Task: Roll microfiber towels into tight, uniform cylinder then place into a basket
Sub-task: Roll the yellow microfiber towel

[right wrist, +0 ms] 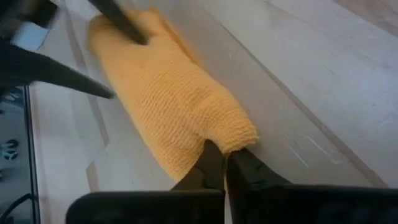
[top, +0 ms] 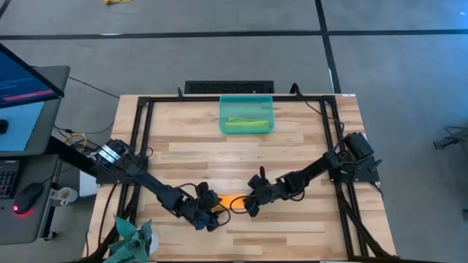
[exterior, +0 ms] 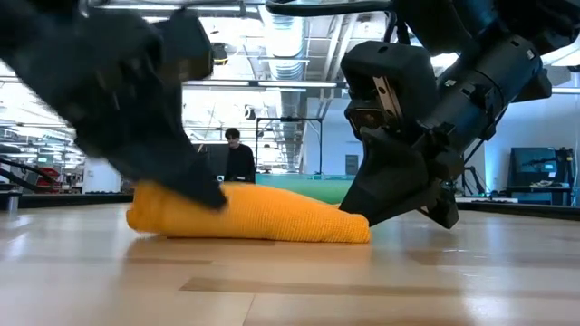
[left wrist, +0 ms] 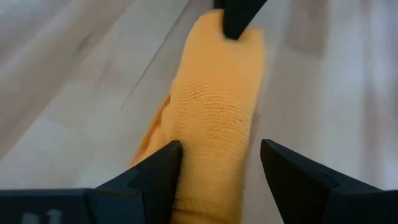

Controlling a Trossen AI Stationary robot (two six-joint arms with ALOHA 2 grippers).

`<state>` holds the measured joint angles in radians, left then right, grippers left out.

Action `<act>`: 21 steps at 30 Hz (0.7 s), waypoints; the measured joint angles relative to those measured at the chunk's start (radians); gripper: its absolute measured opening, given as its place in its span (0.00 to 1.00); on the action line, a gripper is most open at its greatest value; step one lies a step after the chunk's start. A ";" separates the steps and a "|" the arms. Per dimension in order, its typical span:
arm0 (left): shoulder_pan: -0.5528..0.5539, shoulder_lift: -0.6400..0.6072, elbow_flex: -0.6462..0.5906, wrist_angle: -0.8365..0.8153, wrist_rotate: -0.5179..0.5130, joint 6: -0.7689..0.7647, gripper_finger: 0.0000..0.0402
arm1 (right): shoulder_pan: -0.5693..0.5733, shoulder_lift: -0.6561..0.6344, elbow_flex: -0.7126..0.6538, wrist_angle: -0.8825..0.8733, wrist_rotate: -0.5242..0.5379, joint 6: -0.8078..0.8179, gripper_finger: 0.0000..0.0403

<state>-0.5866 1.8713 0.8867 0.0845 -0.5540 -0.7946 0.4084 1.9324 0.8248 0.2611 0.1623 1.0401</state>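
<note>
Now the right gripper [right wrist: 217,163] is pinched shut on one end of the rolled bright orange microfiber towel [exterior: 249,214], near-centre table; left gripper [left wrist: 217,165] w/ fingers spread wide straddles the other end. Rolled lime green towel [top: 245,125] already sits in the translucent teal plastic basket [top: 246,102], far side. Approx. halfway: orange roll needs basketing.
</note>
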 joint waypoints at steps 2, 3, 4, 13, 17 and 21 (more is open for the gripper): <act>-0.011 -0.037 0.001 -0.005 -0.006 0.019 0.54 | 0.000 0.000 0.000 0.001 0.000 0.000 0.04; -0.019 -0.061 0.002 -0.016 -0.017 0.021 0.54 | 0.000 0.000 0.000 0.002 0.000 0.000 0.05; -0.026 -0.087 0.002 -0.039 -0.032 0.023 0.54 | 0.000 0.000 0.000 0.002 0.000 0.000 0.06; -0.088 -0.360 0.005 -0.332 -0.127 -0.034 0.54 | 0.004 0.000 -0.002 0.010 0.019 -0.019 0.05; -0.089 -0.379 0.005 -0.340 -0.059 -0.070 0.54 | 0.004 0.000 -0.002 0.013 0.021 -0.027 0.06; -0.064 -0.359 0.006 -0.346 0.042 -0.109 0.54 | 0.005 0.000 -0.002 0.014 0.023 -0.027 0.05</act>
<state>-0.6505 1.5120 0.8924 -0.2618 -0.5125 -0.9033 0.4129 1.9327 0.8227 0.2755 0.1852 1.0130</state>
